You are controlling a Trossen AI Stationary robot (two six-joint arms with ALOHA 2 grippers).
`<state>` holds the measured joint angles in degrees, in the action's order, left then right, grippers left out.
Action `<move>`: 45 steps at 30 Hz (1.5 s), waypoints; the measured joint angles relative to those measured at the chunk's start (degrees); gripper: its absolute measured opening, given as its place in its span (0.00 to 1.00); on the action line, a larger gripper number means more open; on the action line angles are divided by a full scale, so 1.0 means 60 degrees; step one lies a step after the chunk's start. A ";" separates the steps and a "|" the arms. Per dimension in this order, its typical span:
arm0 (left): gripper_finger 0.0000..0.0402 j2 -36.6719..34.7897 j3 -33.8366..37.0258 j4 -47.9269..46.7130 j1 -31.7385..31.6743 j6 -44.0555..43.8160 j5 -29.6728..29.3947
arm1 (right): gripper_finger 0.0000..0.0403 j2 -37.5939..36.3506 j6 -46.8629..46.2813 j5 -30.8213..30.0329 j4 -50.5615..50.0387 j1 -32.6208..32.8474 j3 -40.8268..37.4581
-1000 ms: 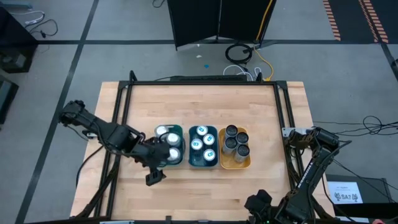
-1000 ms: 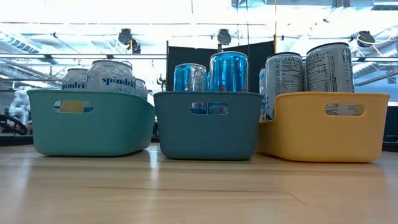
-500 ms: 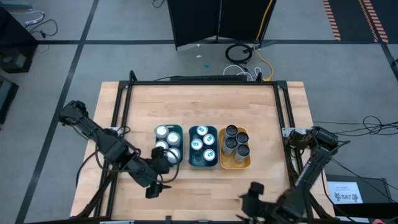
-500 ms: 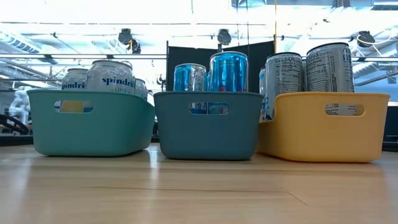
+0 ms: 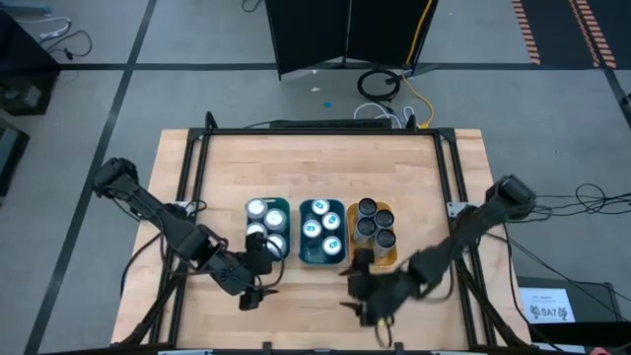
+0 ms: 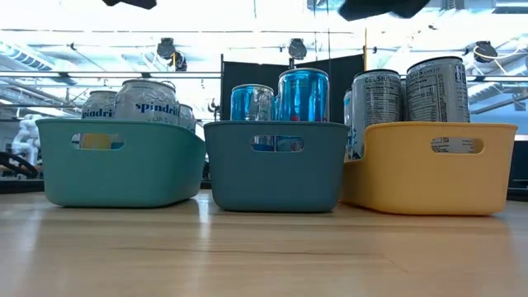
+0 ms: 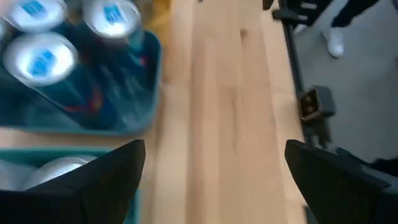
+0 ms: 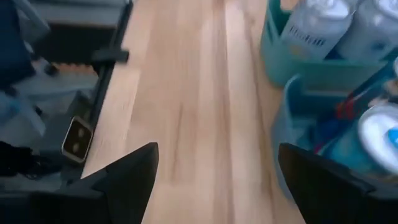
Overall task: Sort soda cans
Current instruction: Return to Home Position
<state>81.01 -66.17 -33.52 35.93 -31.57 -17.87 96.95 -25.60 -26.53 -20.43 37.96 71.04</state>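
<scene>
Table (image 5: 315,163): pale wood, grey shop floor around, no loose cans showing.
Cans: silver cans (image 5: 257,209) in green bin (image 6: 124,165), blue cans (image 5: 319,208) in blue bin (image 6: 276,177), grey cans (image 5: 368,208) in yellow bin (image 6: 433,173).
Left claw (image 7: 214,180): before the green bin, fingers wide apart, empty.
Right claw (image 8: 217,180): near the yellow bin, likewise wide, empty.
Progress: looks sorted; just parking the arms left, I'd guess.
</scene>
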 joint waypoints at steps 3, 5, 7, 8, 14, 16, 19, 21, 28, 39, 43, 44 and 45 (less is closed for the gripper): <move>0.98 -0.0199 0.0000 0.0022 -0.0060 0.0450 -0.0503 | 0.80 -0.1080 0.0814 0.0952 0.2243 -0.0610 -0.1605; 0.98 -0.0316 0.0000 0.0019 -0.0196 0.0732 -0.0614 | 0.80 -0.1801 0.1118 0.1527 0.3962 -0.0926 -0.2761; 0.98 -0.0430 0.0000 0.0004 -0.0389 0.1073 -0.0643 | 0.80 -0.2449 0.1286 0.1877 0.5476 -0.1159 -0.3828; 0.98 -0.0514 0.0000 -0.0001 -0.0484 0.1232 -0.0651 | 0.80 -0.2792 0.1347 0.1967 0.6120 -0.1236 -0.4333; 0.98 -0.1022 0.0000 -0.0392 -0.1022 0.1958 -0.0640 | 0.80 -0.4857 0.1495 0.1933 0.7900 -0.1406 -0.6544; 0.98 -0.1183 0.0004 -0.0557 -0.1225 0.2111 -0.0640 | 0.80 -0.5521 0.1566 0.1851 0.7991 -0.1459 -0.7118; 0.98 -0.1463 0.0264 -0.0352 -0.1525 0.2302 -0.0600 | 0.80 -0.6361 0.1545 0.1495 0.8299 -0.1698 -0.7925; 0.98 -0.1700 0.0671 0.0267 -0.1714 0.2362 -0.0459 | 0.80 -0.6777 0.1558 0.1440 0.8665 -0.1973 -0.8437; 0.98 -0.2299 0.2284 0.2355 -0.2261 0.2311 0.0599 | 0.80 -0.7829 0.1997 0.1689 0.9993 -0.2871 -0.9816; 0.98 -0.2390 0.2659 0.3024 -0.2362 0.2075 0.0737 | 0.80 -1.0161 0.2080 0.1932 1.0937 -0.3747 -1.1705; 0.98 -0.2386 0.2659 0.2962 -0.2420 0.2104 0.0733 | 0.80 -1.0718 0.2490 0.1667 1.0665 -0.4150 -1.1700; 0.98 -0.2387 0.2659 0.2988 -0.2448 0.2108 0.0734 | 0.80 -1.0836 0.2564 0.1677 1.0565 -0.4254 -1.1707; 0.98 -0.2390 0.2659 0.3005 -0.2483 0.2128 0.0735 | 0.80 -1.0938 0.2612 0.1680 1.0450 -0.4337 -1.1708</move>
<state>66.67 -50.22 -15.49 21.04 -18.80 -13.46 31.32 -9.93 -16.45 42.27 11.93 0.80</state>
